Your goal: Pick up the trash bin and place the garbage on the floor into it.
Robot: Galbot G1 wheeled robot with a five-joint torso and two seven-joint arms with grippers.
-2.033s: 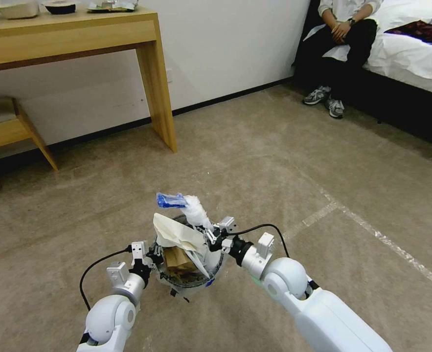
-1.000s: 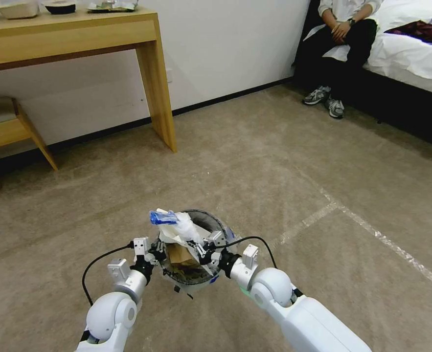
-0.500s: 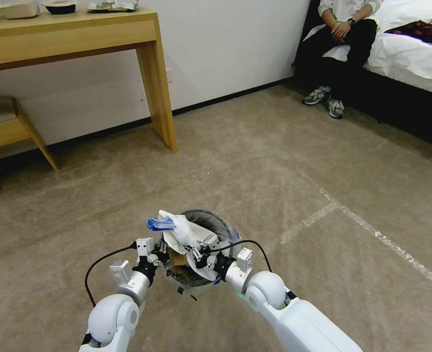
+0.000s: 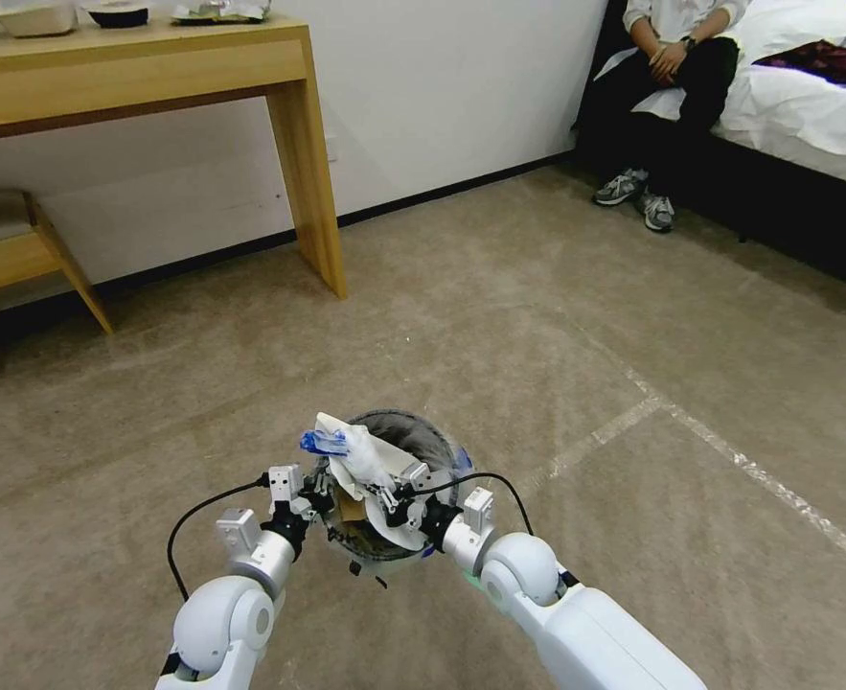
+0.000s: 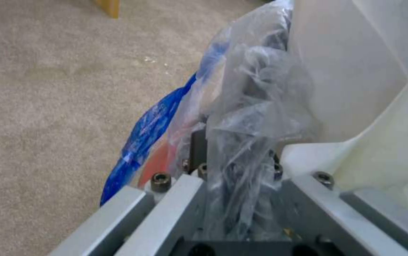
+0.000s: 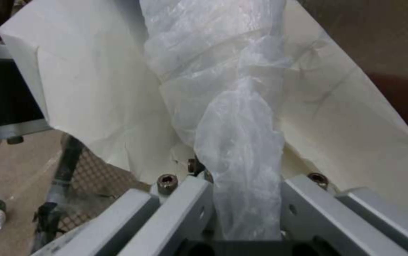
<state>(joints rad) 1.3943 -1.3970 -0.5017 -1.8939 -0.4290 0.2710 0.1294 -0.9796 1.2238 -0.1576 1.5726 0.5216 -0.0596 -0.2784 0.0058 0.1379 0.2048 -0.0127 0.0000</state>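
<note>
Since 2 s ago, right gripper point(image 4: 396, 497) dropped lower and pulled in toward the robot, taking its wrapper point(image 4: 363, 452) down into the trash bin point(image 4: 413, 433) mouth. Wrapper: crinkly clear-white plastic w/ blue end, twisted, pinched between right fingers point(image 6: 192, 199). Left gripper point(image 4: 313, 498) clamps crinkly clear plastic at bin's near-left rim. Round grey-rimmed bin sits over beige short-pile floor point(image 4: 537, 316); stiff cream paper sheet point(image 6: 90, 96) and brown bag point(image 4: 351, 508) inside.
</note>
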